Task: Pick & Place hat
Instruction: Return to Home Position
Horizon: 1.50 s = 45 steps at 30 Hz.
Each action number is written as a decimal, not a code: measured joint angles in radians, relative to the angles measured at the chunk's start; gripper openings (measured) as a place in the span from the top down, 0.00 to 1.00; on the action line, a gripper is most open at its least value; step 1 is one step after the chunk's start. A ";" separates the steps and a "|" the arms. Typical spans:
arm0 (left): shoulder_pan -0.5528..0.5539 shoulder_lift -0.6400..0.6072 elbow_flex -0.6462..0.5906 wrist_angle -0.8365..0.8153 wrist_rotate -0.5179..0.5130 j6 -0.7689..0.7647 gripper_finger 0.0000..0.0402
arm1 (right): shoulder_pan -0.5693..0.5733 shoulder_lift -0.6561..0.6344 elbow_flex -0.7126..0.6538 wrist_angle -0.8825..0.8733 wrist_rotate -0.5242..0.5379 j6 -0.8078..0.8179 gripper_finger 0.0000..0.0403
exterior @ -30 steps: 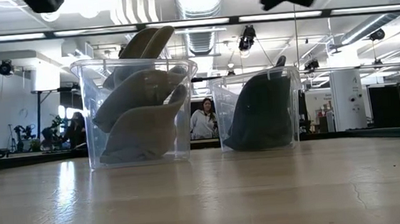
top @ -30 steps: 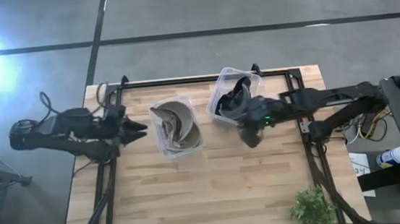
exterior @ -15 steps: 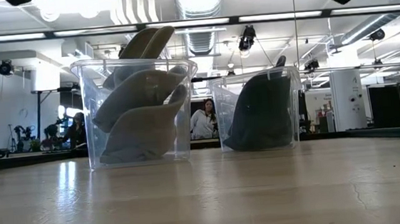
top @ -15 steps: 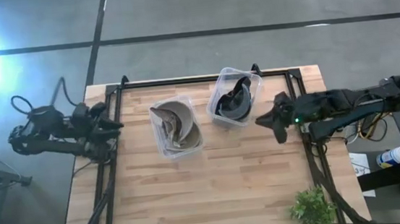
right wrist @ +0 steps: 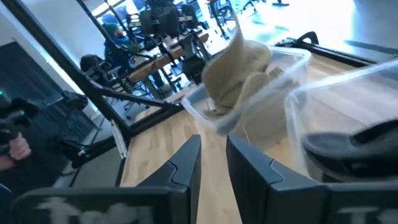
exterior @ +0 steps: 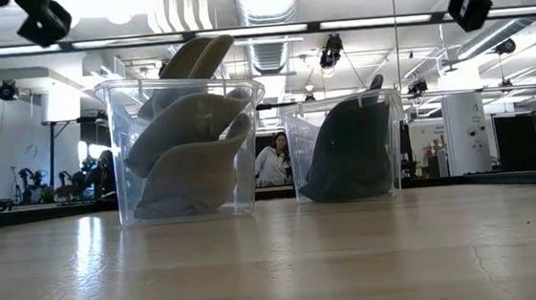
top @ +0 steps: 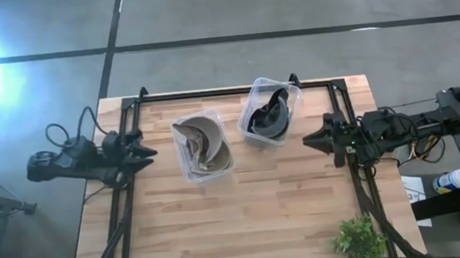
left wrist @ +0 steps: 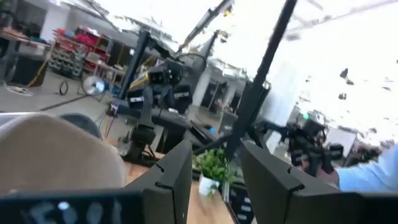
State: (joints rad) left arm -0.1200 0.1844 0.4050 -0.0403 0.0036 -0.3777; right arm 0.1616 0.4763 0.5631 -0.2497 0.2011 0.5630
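Two clear plastic bins stand side by side on the wooden table. The left bin (top: 204, 148) (exterior: 186, 147) holds several beige hats, the upper ones sticking out over its rim. The right bin (top: 270, 113) (exterior: 349, 148) holds dark hats (right wrist: 360, 143). The beige hats (right wrist: 239, 68) also show in the right wrist view. My left gripper (top: 150, 151) (left wrist: 216, 149) hovers open over the table's left edge, left of the beige bin. My right gripper (top: 308, 139) (right wrist: 213, 143) hovers near the right edge, right of the dark bin, with a narrow gap between its fingers.
Black frame rails (top: 120, 205) run along the table's left, right and far sides. A small green plant (top: 358, 239) stands at the near right corner. Bare wood (top: 238, 220) fills the near half. A person (exterior: 271, 159) sits in the room behind.
My right gripper has drawn back from above the dark bin toward the table's right edge. My left gripper has pulled back toward the left edge, then come a little way in again. Bins and hats have stayed in place.
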 joint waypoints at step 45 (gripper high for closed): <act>0.001 -0.183 -0.396 0.155 -0.185 0.372 0.67 | 0.000 -0.081 -0.345 -0.007 0.009 0.013 0.80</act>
State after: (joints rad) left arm -0.1188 0.0017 0.0090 0.1144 -0.1818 -0.0054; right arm 0.1614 0.3952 0.2181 -0.2564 0.2102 0.5758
